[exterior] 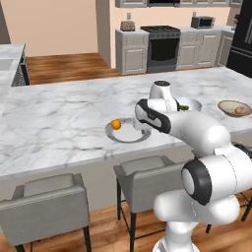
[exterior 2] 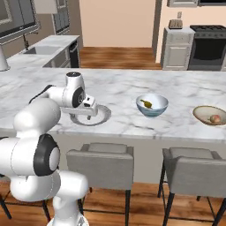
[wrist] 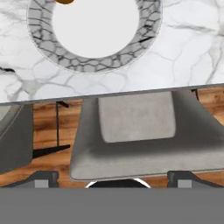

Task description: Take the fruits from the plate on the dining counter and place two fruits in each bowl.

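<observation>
Orange [exterior: 115, 124] sits alone on the plate [exterior: 129, 136], toward its left part as the left base view has it. It is the last fruit I can see there, so it is my target.

The plate lies near the front edge of the counter [exterior: 64, 118], just over the stools. That suits me, since I reach it from this side without stretching.

In the hand view the orange is only a sliver at the top edge [wrist: 64, 1], on the plate rim [wrist: 48, 48]. My camera looks down past the counter edge onto a grey stool seat [wrist: 135, 131]. I judge I'm hanging above and short of the plate, not yet lined up on the fruit.

My fingers [wrist: 111, 180]: tips wide apart at the bottom of the hand view, nothing between them, so spread and empty.

The blue-white bowl [exterior 2: 152, 105] stands to the right of the plate and has something yellow-dark inside, maybe the banana and the kiwi; too small to be sure.

The tan bowl [exterior 2: 210, 115] is further right, well apart from the plate, with one pinkish fruit [exterior 2: 215, 118] in it. By my count the orange belongs there, so it means a long carry across the counter.

My arm [exterior: 197, 133] hides the plate's right part in the left base view.
</observation>
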Controlling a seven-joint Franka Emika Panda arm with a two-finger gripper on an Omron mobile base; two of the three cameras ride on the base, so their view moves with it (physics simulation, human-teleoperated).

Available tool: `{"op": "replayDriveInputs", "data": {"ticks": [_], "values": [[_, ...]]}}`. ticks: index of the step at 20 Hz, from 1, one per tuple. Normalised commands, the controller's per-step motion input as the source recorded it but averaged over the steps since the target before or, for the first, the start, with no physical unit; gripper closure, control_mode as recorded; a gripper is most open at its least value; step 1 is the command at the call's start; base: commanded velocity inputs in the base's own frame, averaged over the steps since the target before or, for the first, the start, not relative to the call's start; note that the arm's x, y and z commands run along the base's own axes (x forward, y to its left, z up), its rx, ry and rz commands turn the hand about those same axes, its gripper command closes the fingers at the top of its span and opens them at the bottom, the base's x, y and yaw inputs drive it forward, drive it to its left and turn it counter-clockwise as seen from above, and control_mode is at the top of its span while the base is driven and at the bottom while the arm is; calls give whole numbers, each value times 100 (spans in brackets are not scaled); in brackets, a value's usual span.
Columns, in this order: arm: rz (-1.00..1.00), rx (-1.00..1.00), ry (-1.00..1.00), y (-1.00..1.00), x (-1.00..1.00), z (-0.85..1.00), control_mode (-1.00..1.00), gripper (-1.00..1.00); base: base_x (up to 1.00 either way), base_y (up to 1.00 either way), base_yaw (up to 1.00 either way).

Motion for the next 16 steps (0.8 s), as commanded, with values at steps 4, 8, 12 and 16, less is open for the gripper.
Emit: {"op": "replayDriveInputs", "data": {"ticks": [4, 8, 12, 16], "values": [[0, 0, 0, 0, 0, 0, 100, -100, 53, 8, 2], [0, 0, 0, 0, 0, 0, 100, -100, 75, 0, 8], [0, 0, 0, 0, 0, 0, 100, -100, 78, 0, 11], [10, 0, 0, 14, 94, 0, -100, -100, 0, 0, 0]]}}
